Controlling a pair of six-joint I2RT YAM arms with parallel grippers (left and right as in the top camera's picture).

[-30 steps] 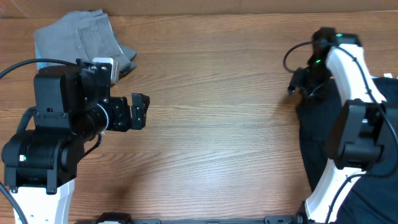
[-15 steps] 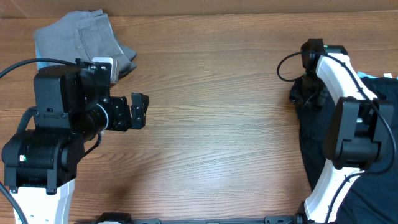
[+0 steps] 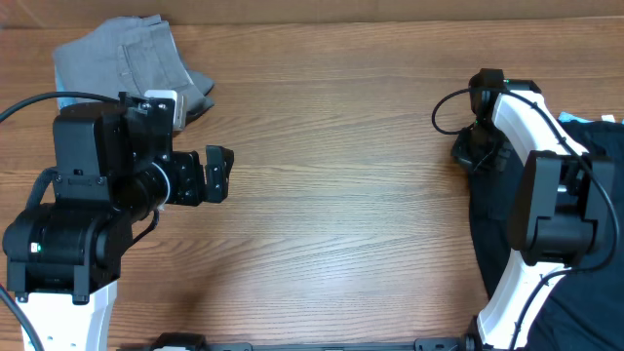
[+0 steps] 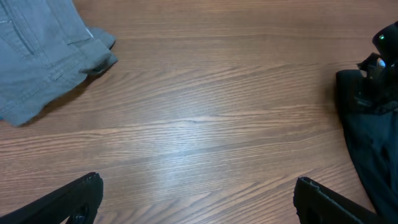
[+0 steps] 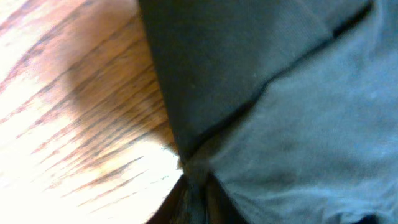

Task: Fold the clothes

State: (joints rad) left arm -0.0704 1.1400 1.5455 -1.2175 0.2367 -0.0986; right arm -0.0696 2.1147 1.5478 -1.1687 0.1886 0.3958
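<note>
Right gripper [image 5: 191, 193] has lowered onto the black garment [image 3: 483, 216] — jaws seemingly closed, pinching the corner bunched at their tips, presumably to drag it flat — left gripper [image 3: 216, 174] open, empty.

The right arm [image 3: 517, 107] is swinging its wrist leftward and slightly back toward its own base, and the black cable [image 3: 444, 102] looped beside it is shifting along with it. The right gripper [image 5: 191, 198], fingers pressed together on a bunched corner of the black garment [image 3: 485, 219], is keeping that corner almost in place, so the cloth's left edge is lying about where it was on the wooden tabletop [image 3: 341, 195] a second ago
</note>
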